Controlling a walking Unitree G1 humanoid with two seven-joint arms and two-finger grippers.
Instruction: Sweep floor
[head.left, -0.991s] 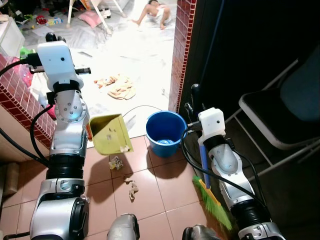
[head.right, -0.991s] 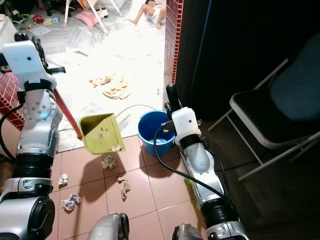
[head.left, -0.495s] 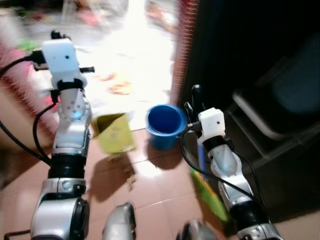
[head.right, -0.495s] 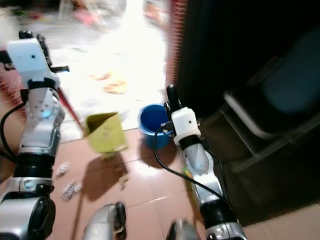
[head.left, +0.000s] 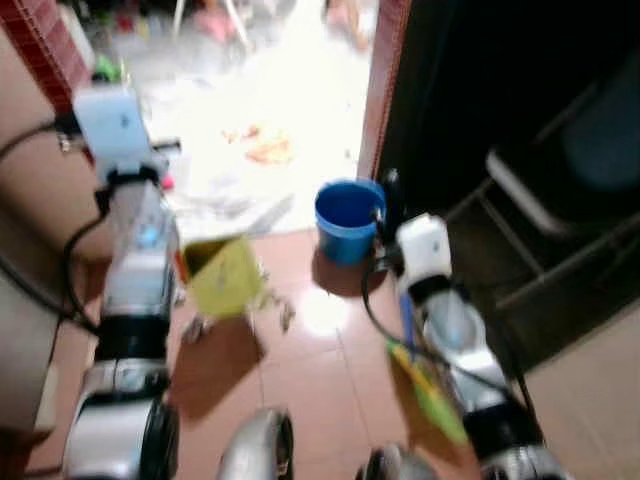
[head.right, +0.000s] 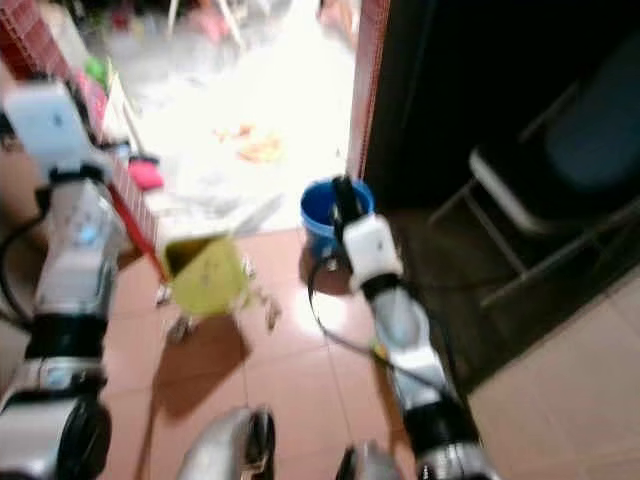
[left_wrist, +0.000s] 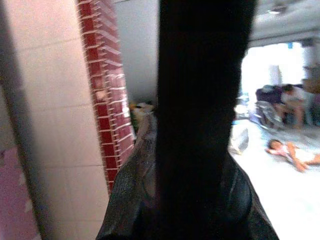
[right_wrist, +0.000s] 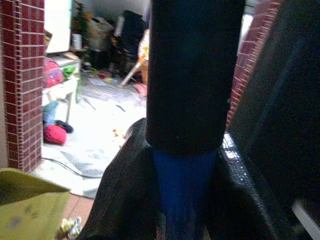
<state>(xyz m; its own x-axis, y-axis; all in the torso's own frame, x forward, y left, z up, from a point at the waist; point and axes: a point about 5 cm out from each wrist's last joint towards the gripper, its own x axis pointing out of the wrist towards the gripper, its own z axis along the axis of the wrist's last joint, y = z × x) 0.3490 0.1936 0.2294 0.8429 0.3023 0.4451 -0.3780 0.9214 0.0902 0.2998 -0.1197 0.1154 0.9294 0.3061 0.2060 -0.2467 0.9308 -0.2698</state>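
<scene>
The broom (head.left: 425, 375) stands at the robot's right, its blue handle running up along the right forearm and its green bristles low on the tiled floor (head.left: 320, 350) beside the robot's right foot. The right gripper (right_wrist: 184, 165) is pinching the blue handle, as the right wrist view shows: the shaft sits tight between the black fingers. A broom like this is likely light and long, stiff in the shaft and soft only at the bristles, so the head probably swings wide with a small turn of the wrist; the smooth handle may slip or twist in a two-finger grip, and a hold lower down the shaft would likely give more control than one near the top

The yellow dustpan (head.left: 225, 278) hangs tilted just above the floor at the robot's left, on a red handle rising toward the left arm. The left gripper (left_wrist: 200, 165) is holding the dustpan's handle, the dark bar that blocks the left wrist view. The pan looks like thin, light plastic, so it would skid if pushed rather than held down

Small crumpled scraps (head.left: 285, 315) lie on the tiles beside the pan's mouth. A blue bucket (head.left: 348, 215) stands further ahead, near the red brick doorpost. The head views are blurred
</scene>
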